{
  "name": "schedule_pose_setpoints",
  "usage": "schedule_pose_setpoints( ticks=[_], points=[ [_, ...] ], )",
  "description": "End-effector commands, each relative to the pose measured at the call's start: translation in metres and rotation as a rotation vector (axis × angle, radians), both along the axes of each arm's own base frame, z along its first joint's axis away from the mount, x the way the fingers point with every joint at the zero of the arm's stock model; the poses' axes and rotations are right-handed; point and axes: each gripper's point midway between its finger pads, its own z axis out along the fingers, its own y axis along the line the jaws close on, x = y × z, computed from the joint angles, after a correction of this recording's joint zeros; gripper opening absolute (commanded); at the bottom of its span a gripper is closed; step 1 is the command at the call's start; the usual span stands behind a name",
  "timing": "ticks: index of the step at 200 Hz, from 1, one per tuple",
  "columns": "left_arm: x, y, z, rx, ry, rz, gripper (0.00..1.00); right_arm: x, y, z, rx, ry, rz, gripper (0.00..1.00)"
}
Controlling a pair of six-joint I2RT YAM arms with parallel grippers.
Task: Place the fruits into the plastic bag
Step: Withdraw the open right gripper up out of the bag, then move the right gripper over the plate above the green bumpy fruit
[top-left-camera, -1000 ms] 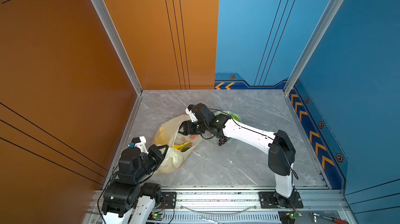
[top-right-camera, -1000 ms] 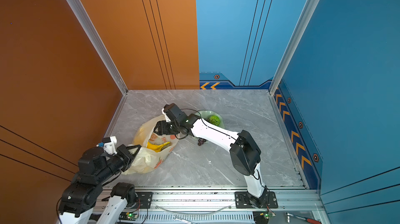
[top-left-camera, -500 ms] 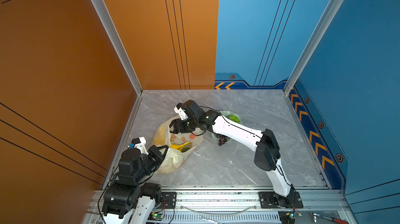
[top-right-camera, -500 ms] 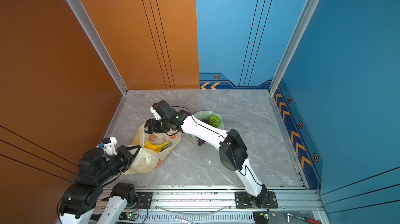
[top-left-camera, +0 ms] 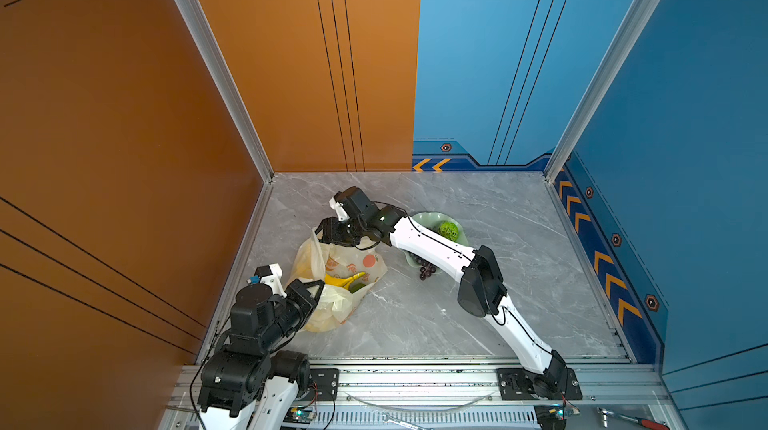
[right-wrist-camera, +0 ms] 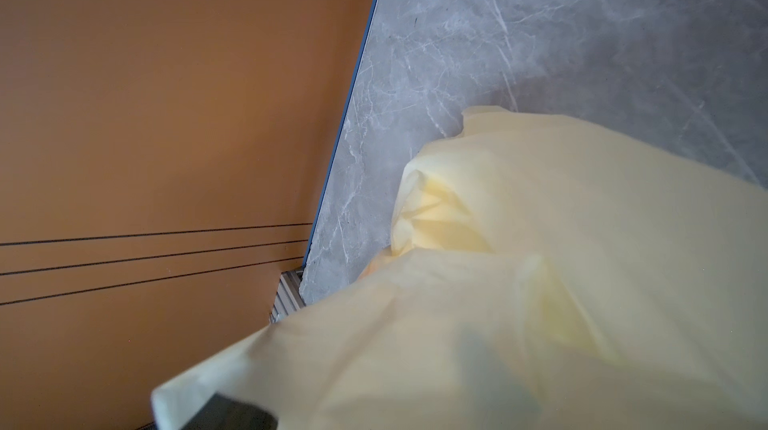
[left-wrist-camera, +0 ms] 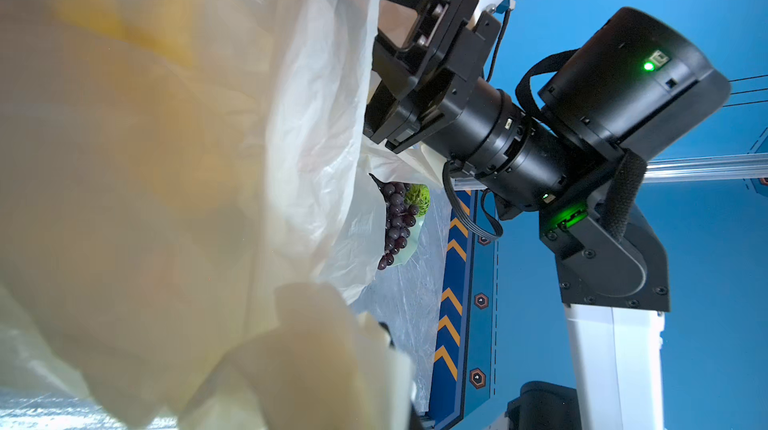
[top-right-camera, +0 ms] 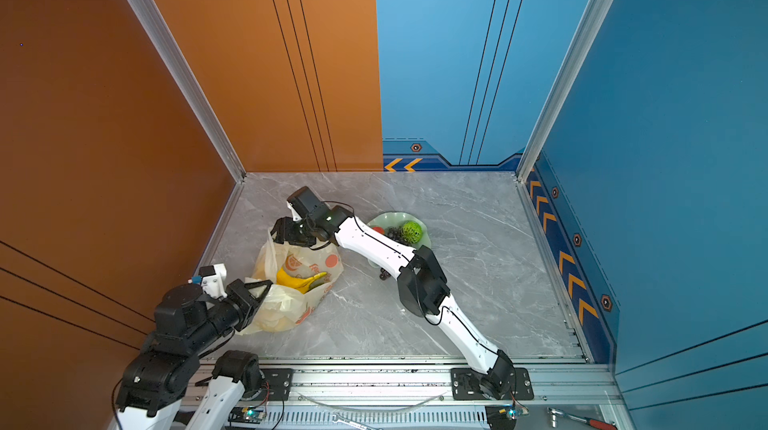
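Observation:
The cream plastic bag lies on the grey floor, printed with orange slices. A yellow banana bunch shows in its mouth. My left gripper is shut on the bag's near end. My right gripper stands open at the bag's far rim, with film draped over its fingers. Bag film hides those jaws in the right wrist view. Purple grapes hang over the dish's edge. The green patterned ball rests in the dish, and a red fruit peeks out beside it.
The pale green wavy-rimmed dish sits right of the bag, partly under my right forearm. The orange wall stands close on the bag's left. An aluminium rail runs along the front, with a red-handled tool below it.
My right gripper has swung left along the bag's far rim toward the orange wall, stretching the film. The left gripper has stayed shut on the bag.

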Motion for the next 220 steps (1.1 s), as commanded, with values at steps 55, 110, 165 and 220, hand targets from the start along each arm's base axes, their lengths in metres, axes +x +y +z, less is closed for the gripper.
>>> schedule_pose_setpoints(
  ticks=[55,110,165,220],
  points=[
    [-0.004,-0.004,-0.004,-0.008,-0.004,-0.026,0.00,-0.078,-0.045,0.109,0.085,-0.026,0.107,0.71],
    [-0.004,-0.005,-0.008,-0.010,0.003,-0.029,0.00,-0.113,-0.079,0.154,0.141,-0.061,0.159,0.72],
    [-0.004,-0.004,-0.011,-0.015,0.014,-0.023,0.00,-0.106,-0.144,0.186,0.047,-0.242,0.108,0.84],
    [-0.004,-0.004,-0.010,-0.012,0.014,-0.021,0.00,-0.045,-0.274,0.150,-0.314,-0.356,-0.159,1.00]
  ],
)
